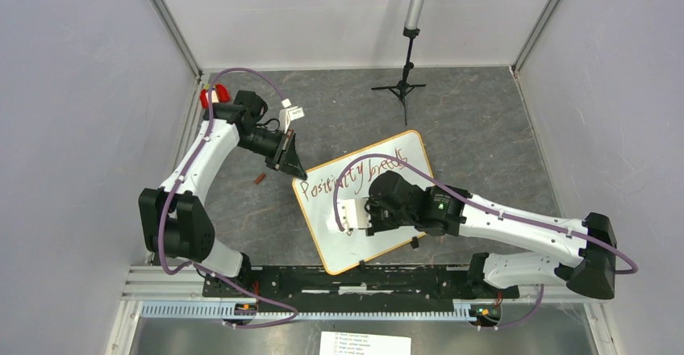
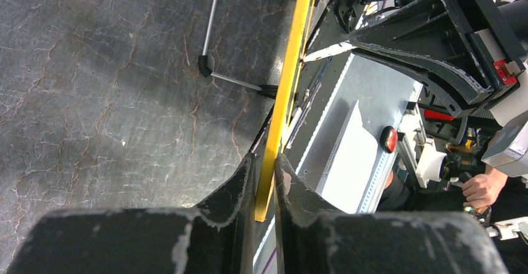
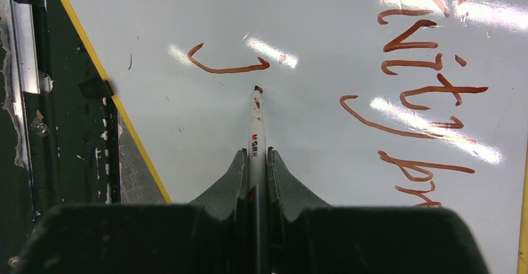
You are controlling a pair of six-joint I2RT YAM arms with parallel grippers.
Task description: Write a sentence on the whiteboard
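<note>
One whiteboard on the worktop, gripped by one claw and written on by the other.
The dark grey marbled worktop (image 1: 484, 129) carries a single large whiteboard (image 1: 355, 248), white with rounded corners and a thin yellow rim. It lies askew at the centre, between the two arms. One black tripod stand (image 1: 403, 89) stands well behind it. The left claw (image 2: 264, 162) is closed on the whiteboard's yellow rim at the far left corner, with the edge pinched between its two fingers. The sentence (image 1: 347, 179) is in brownish-red handwriting: one line reads "Positivity breeds", and below it there is only one hooked stroke. The right claw (image 3: 256, 155) is clamped tight on one white marker (image 3: 256, 131), whose tip touches the whiteboard just beside that stroke. One small brown piece (image 1: 260, 179) lies on the worktop left of the whiteboard.
</note>
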